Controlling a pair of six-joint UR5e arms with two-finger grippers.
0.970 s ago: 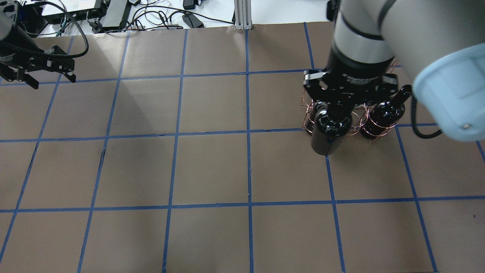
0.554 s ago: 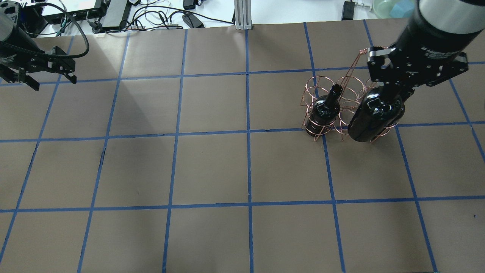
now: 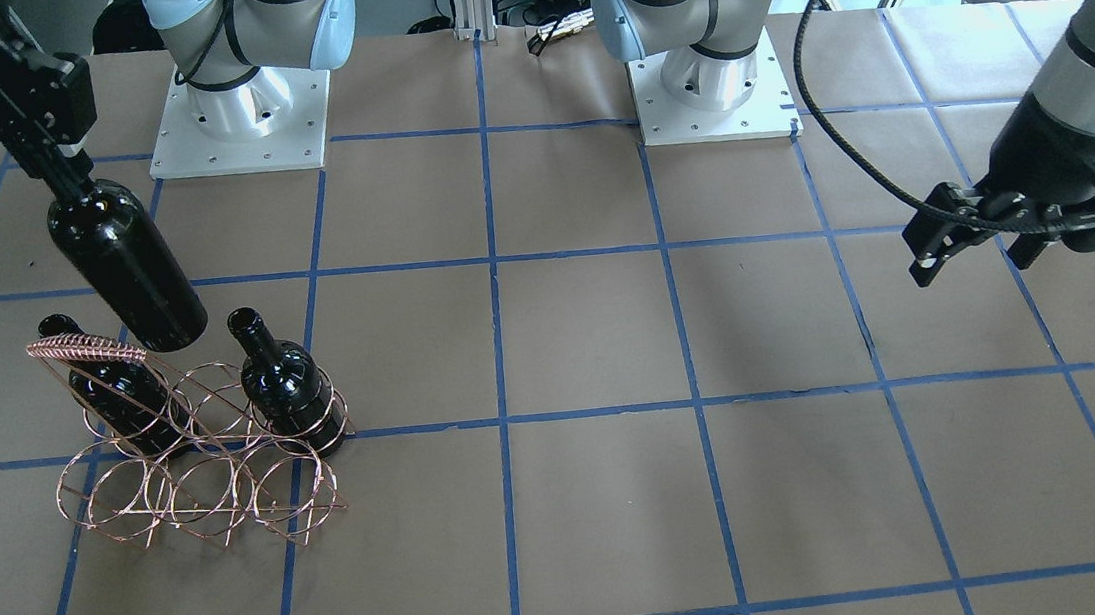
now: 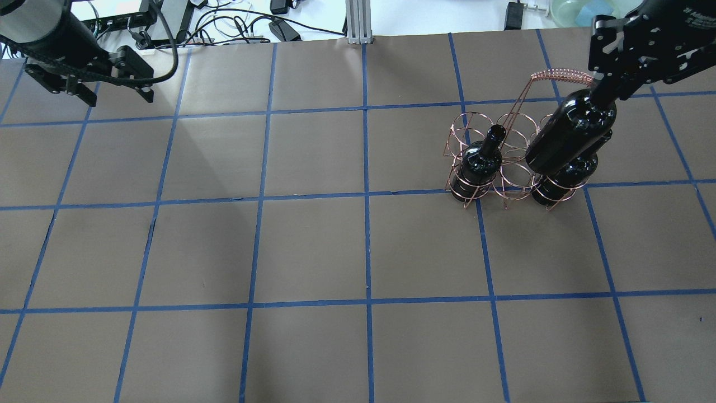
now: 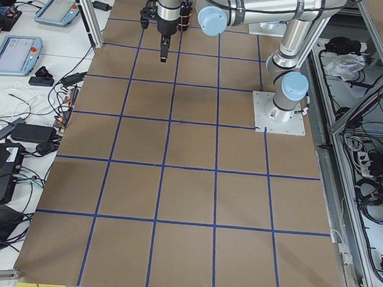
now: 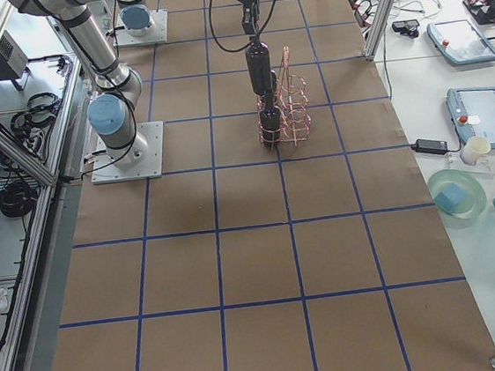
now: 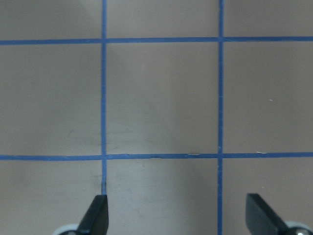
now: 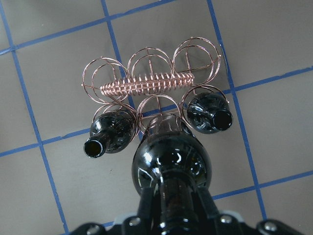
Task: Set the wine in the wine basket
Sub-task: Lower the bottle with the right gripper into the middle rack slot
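My right gripper [image 4: 606, 84] is shut on the neck of a glossy black wine bottle [image 4: 569, 136] and holds it in the air, tilted, above the rose-copper wire wine basket [image 4: 512, 146]. In the right wrist view the held bottle [image 8: 171, 161] hangs over the middle ring of the near row, between two bottles standing in the end rings [image 8: 110, 138] [image 8: 209, 115]. The front-facing view shows the held bottle's base just above the basket's rings, about level with its coiled handle [image 3: 84, 349]. My left gripper [image 4: 116, 96] is open and empty, far off at the table's left.
Brown paper with a blue tape grid covers the table [image 4: 313, 246]. Cables and electronics [image 4: 168, 19] lie beyond the far edge. The two arm bases [image 3: 238, 116] [image 3: 709, 81] stand at the robot's side. The left wrist view shows only bare table [image 7: 161, 98].
My right gripper has carried the bottle rightward and toward the far side, from over the basket's left end to its right part. My left gripper has shifted right and slightly farther away.
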